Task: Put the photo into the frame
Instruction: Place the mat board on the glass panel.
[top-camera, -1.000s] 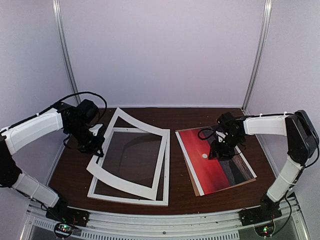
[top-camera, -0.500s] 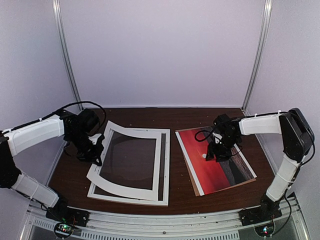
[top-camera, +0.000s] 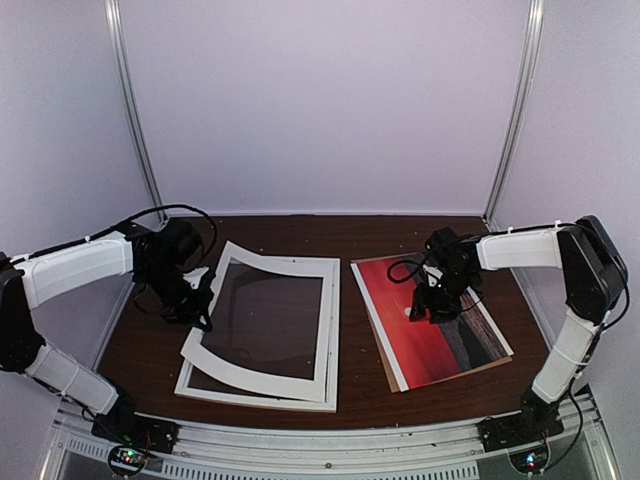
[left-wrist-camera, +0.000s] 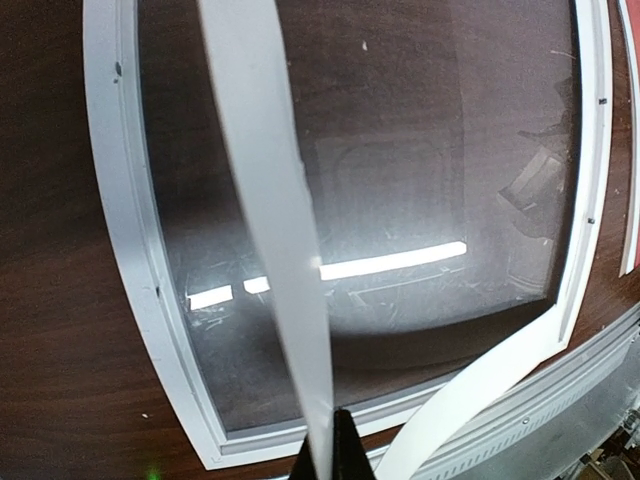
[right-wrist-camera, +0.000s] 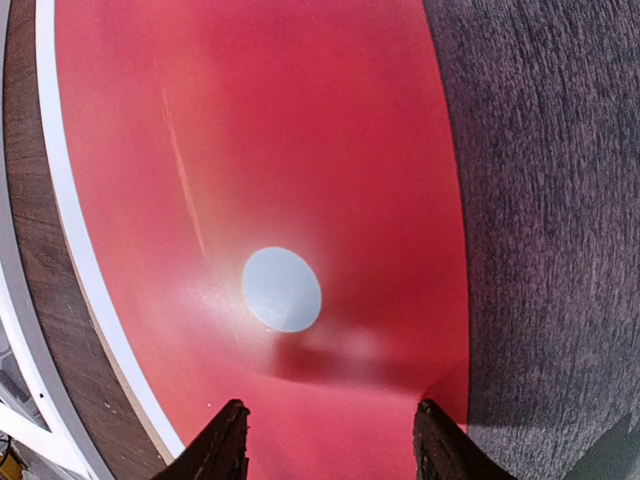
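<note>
The left end effector (left-wrist-camera: 325, 455) was pressed together, pinching the left border of the white paper mat (left-wrist-camera: 265, 200). From the pinch the mat rose tilted and bowed ahead of the fingers. The frame (left-wrist-camera: 120, 200) lay flat on the surface (top-camera: 400, 235) directly beneath it. The right end effector (right-wrist-camera: 335, 445) stood with its fingers spread, holding nothing, directly over the photo (right-wrist-camera: 300, 150). The white sun (right-wrist-camera: 282, 289) lay just ahead of the gap between them. Whether the tips touched the print could not be told. The photo rested on a brown backing board (top-camera: 387, 376), beside and apart from the frame.
</note>
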